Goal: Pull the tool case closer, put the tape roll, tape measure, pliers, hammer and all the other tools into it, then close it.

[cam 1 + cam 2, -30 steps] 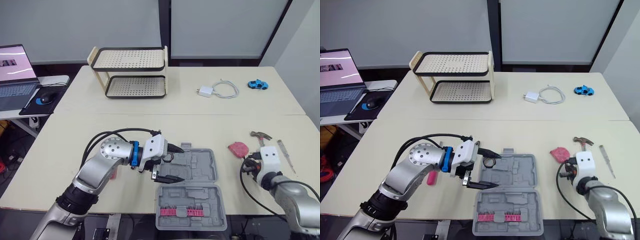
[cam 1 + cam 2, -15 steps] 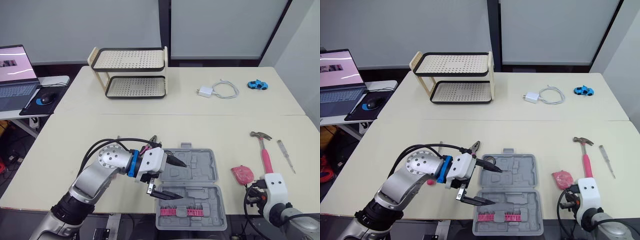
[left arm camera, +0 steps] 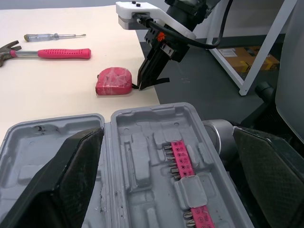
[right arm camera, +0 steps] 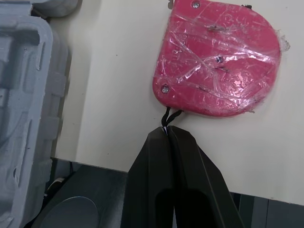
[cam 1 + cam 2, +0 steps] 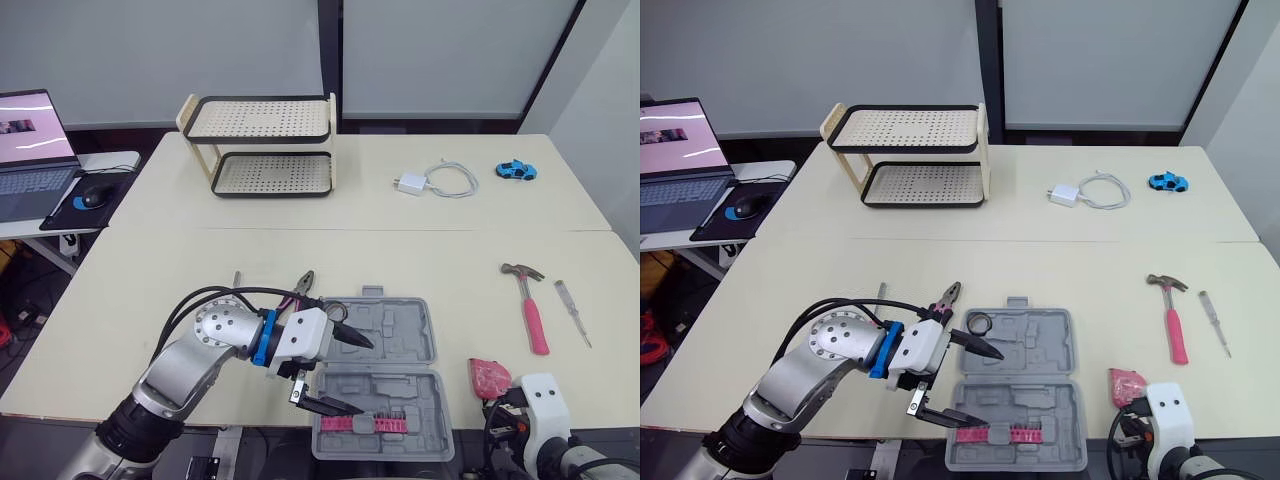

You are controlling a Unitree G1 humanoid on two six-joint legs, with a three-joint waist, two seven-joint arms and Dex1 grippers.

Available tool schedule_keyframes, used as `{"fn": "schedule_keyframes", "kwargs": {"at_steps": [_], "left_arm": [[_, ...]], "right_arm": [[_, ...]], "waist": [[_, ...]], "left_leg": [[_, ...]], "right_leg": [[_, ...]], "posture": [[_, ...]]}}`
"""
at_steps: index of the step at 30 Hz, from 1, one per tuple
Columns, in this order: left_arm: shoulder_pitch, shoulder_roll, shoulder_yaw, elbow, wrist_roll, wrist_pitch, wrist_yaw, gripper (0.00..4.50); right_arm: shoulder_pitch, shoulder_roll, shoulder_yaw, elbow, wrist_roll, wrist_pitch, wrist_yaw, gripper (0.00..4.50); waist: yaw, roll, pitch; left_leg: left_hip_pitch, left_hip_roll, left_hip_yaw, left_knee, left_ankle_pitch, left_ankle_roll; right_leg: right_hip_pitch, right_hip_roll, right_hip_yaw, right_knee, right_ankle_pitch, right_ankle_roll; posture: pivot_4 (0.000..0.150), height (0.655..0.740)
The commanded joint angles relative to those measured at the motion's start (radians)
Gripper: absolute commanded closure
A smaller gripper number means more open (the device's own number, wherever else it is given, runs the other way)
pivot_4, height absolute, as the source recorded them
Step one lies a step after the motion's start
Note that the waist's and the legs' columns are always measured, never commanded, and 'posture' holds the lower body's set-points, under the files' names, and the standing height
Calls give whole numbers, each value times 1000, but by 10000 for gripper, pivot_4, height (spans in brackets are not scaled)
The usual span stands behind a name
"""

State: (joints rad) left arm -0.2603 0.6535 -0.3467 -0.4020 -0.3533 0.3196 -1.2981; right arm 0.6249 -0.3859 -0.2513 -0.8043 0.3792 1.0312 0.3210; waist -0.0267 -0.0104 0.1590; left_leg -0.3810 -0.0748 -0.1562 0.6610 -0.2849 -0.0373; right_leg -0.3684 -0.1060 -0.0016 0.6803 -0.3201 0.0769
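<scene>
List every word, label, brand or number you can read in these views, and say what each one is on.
No text can be read anywhere.
The laptop screen shows a pinkish window, and anything written there is too small to read.
The tape measure has a pink face under clear wrap, with no lettering visible.
The tool case is plain grey moulding, with no brand visible.

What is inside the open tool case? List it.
A tape roll sits in the tool case's far half, a pink bit strip in the near half. The left gripper hides part of the left side.
</scene>
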Motion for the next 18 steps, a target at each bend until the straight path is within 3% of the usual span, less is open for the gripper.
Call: {"fn": "schedule_keyframes", "kwargs": {"at_steps": [1, 18], "left_arm": [[1, 5, -4, -39, -16, -8, -2, 0], [-11, -4, -11, -36, -13, -8, 0, 0]], "right_arm": [[30, -9, -8, -34, 13, -3, 10, 44726], [53, -14, -6, -39, 14, 0, 18, 44726]], "waist": [[1, 0, 0], [1, 0, 0]], "left_leg": [[0, 0, 0, 0, 0, 0], [0, 0, 0, 0, 0, 0]], "right_leg": [[0, 0, 0, 0, 0, 0], [0, 0, 0, 0, 0, 0]], "posture": [[1500, 7400], [1500, 7400]]}}
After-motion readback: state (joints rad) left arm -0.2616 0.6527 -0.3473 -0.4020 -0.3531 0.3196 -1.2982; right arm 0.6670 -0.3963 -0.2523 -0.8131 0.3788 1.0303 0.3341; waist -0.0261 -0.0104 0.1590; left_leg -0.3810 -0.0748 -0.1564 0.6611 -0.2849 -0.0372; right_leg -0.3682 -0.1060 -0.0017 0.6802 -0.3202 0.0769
